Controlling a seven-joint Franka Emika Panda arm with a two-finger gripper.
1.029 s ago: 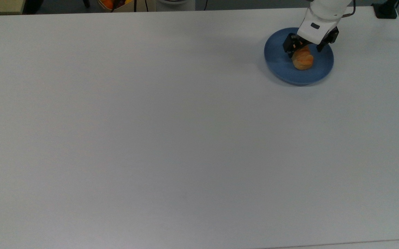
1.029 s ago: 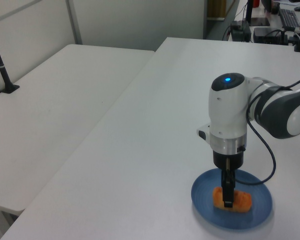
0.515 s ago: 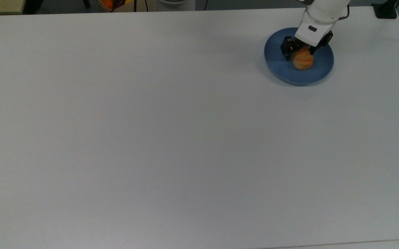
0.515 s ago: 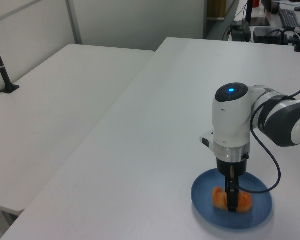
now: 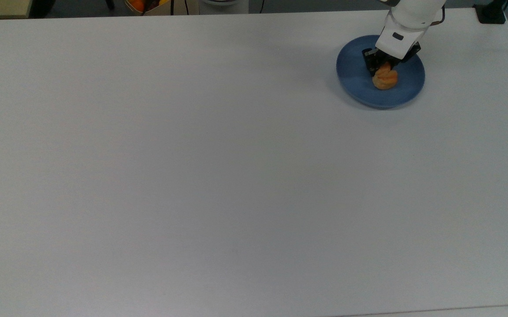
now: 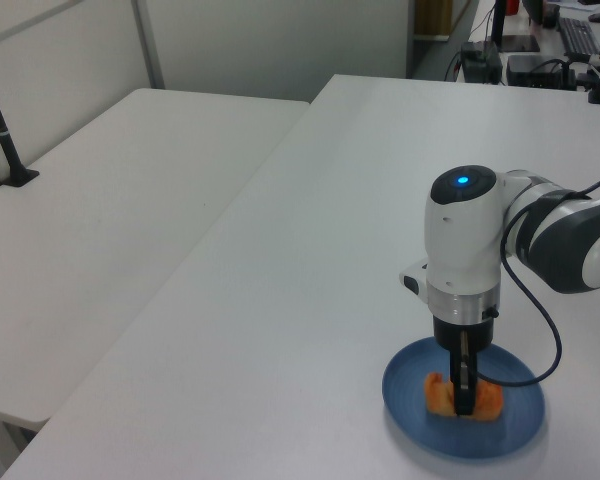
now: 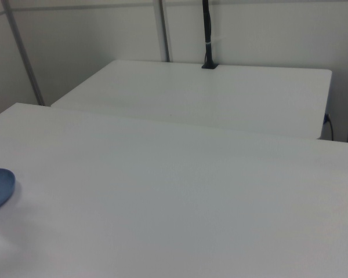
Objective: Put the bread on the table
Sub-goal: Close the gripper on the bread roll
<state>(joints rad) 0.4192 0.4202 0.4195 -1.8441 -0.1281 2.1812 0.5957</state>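
Big plain white matte tabletop [image 5: 218, 176] — bare across its near edge and middle in the top view. Over toward the far right corner in the top view: round blue plate [image 5: 359, 83], with the small golden-orange ridged bread roll [image 5: 385, 79] lying on it, a bit off the plate's centre. White arm's black two-finger gripper [image 5: 382, 67] down on the roll, jaws closed in and pinching it across the middle; same thing in the left view, thin black fingers [image 6: 464, 385] straddling the roll [image 6: 485, 398] on the plate [image 6: 420, 405].

Progress-wise: looks like just the grab done. Roll not yet off the plate, so the lift, the carry past the rim and the set-down on bare tabletop all left to do.

Nothing really in the way — loads of open surface beside the plate. Only the plate's raised rim to clear. Beyond the far edge in the top view, a box with something orange in it [image 5: 141, 5] and a black block [image 5: 491, 12] at the far right corner, both well apart from the plate. Second white table [image 7: 209, 92] behind in the right view, separate.
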